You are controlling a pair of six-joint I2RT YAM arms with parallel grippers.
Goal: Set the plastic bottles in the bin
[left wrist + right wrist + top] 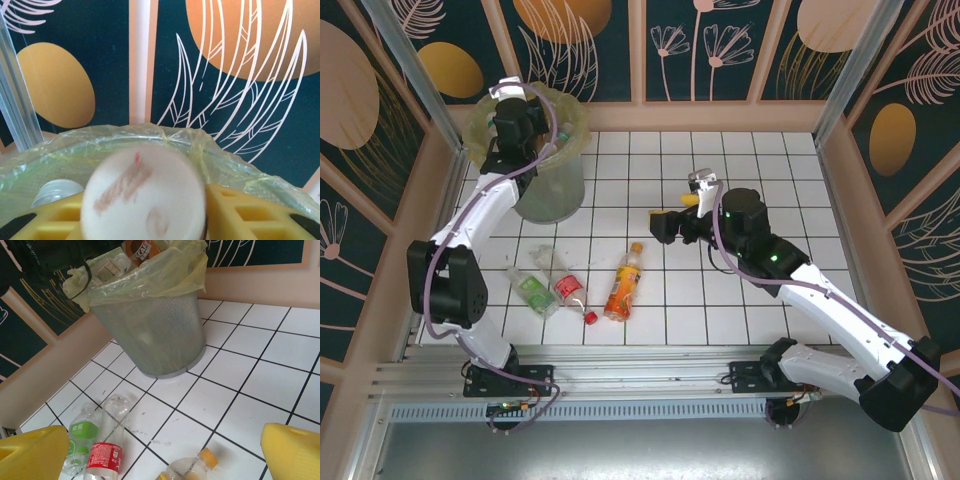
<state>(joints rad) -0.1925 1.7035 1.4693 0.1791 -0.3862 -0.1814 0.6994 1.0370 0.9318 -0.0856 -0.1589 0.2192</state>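
A white tiled worktop (740, 290) with black grout lines sits inside walls (720, 50) of dark teal panels printed with orange ovals and pale leaf outlines, framed in light wood.

The left jaws hang over the bin (555, 190), a grey mesh bucket lined with a yellow-green bag. Between their yellow fingers (240, 215) sits the round, blurred base of a bottle (145, 200), smeared with red. It cannot be told whether they grip it or merely flank it. A pale cap (57, 192) lies just left of them inside the bag.

The right jaws stand wide with nothing between them. Ahead and to their left on the tiles lie a green-labelled bottle (80, 437) and a red-labelled bottle (105, 457), side by side. An orange-capped bottle (192, 467) lies just below these jaws, cut off by the frame edge.

The writing on these labels is too small to read. A brown label (140, 247) in the bin's mouth shows cropped letters that read roughly "CAFE".
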